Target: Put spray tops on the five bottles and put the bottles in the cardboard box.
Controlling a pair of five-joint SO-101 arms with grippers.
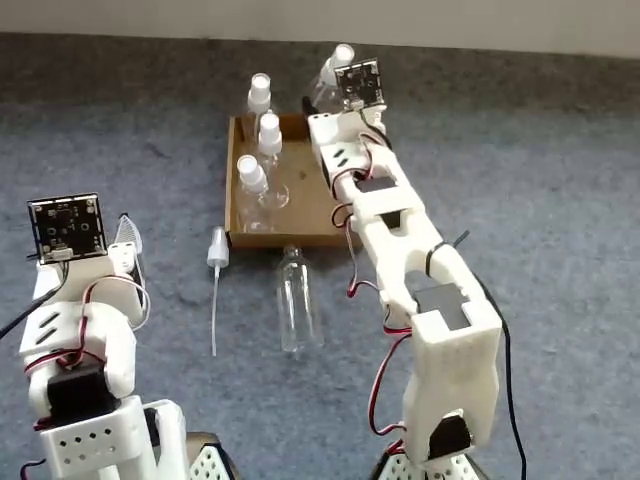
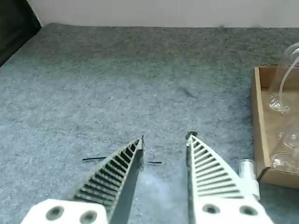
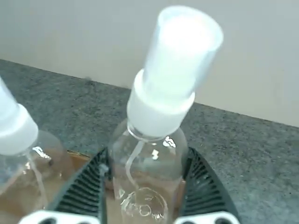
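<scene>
The cardboard box (image 1: 308, 215) sits at the middle back of the carpet, and three clear bottles with white spray tops (image 1: 270, 135) stand in its left half. My right gripper (image 3: 148, 161) is shut on a fourth topped bottle (image 3: 154, 140), held upright over the box's far right corner (image 1: 335, 68). A bare bottle (image 1: 297, 300) without a top lies on the carpet just in front of the box. To its left lies a loose spray top (image 1: 216, 250) with its long tube (image 2: 247, 175). My left gripper (image 2: 165, 138) hovers open over the carpet on the left (image 1: 128, 238).
Grey carpet covers the whole table, with a pale wall along the far edge. The box's near left corner (image 2: 261, 140) lies just beyond the loose spray top. A neighbouring topped bottle (image 3: 18, 149) stands close beside the held one.
</scene>
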